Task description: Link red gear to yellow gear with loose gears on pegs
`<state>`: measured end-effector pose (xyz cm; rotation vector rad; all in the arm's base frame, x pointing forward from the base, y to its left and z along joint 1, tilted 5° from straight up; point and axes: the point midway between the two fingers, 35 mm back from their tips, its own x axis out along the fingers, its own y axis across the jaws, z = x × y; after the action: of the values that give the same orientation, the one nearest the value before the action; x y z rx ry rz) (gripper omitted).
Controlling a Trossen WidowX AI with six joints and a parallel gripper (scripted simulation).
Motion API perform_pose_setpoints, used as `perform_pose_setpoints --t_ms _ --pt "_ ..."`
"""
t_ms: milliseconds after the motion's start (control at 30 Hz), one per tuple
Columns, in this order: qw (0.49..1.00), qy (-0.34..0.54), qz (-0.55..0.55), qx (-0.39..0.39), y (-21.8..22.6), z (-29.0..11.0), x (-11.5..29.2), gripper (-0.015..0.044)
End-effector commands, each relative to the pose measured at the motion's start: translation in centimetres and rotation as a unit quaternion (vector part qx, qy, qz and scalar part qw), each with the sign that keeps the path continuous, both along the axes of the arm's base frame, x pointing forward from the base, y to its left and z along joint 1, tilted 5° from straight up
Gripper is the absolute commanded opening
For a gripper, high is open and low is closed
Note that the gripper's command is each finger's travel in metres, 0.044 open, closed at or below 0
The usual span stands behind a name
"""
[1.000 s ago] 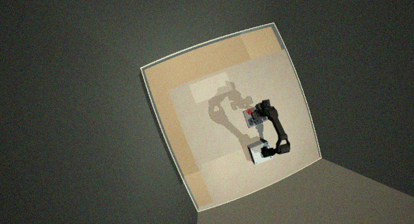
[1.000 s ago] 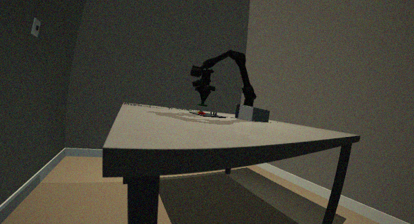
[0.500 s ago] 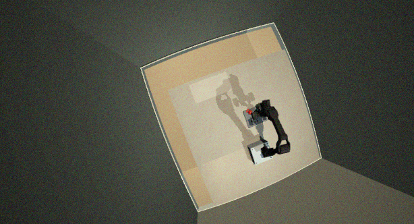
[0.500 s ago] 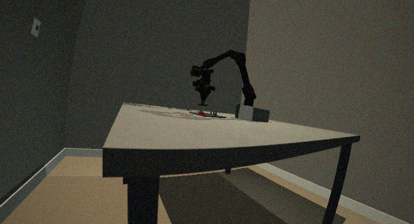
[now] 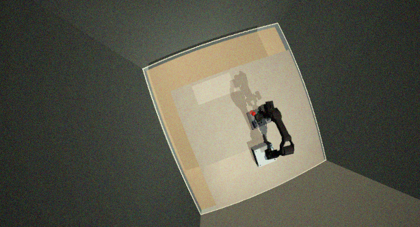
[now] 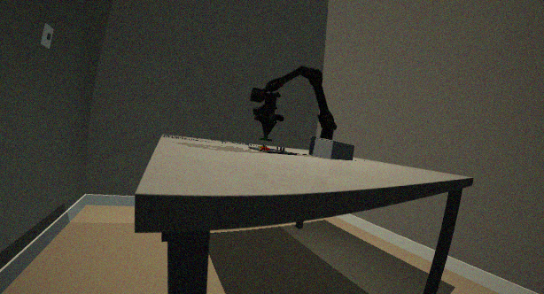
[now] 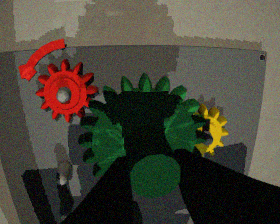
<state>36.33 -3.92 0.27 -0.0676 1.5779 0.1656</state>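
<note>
Lowering the green gear straight and level is, in all likelihood, the step in hand; the fingers are clamped on it above the grey board. Its bore should be centred over the hidden peg before any push—then pressed until flat, with a slight turn if teeth clash. The green gear appears between the red gear and the yellow gear, overlapping the latter in the wrist view. A bare peg stands nearer the red side. Beyond, the tabletop carries the arm's pale base.
</note>
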Motion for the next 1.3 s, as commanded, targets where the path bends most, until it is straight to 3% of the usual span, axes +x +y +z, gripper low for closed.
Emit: perform_pose_setpoints --t_ms 0,800,1267 --pt "1.000 0.003 0.017 -0.001 0.0 -0.8 -0.2 0.0000" --pt "0.992 0.012 -0.124 -0.004 0.1 -3.5 -0.3 0.0000" --pt "1.000 0.006 -0.029 -0.002 0.2 -3.8 -0.3 0.0000"
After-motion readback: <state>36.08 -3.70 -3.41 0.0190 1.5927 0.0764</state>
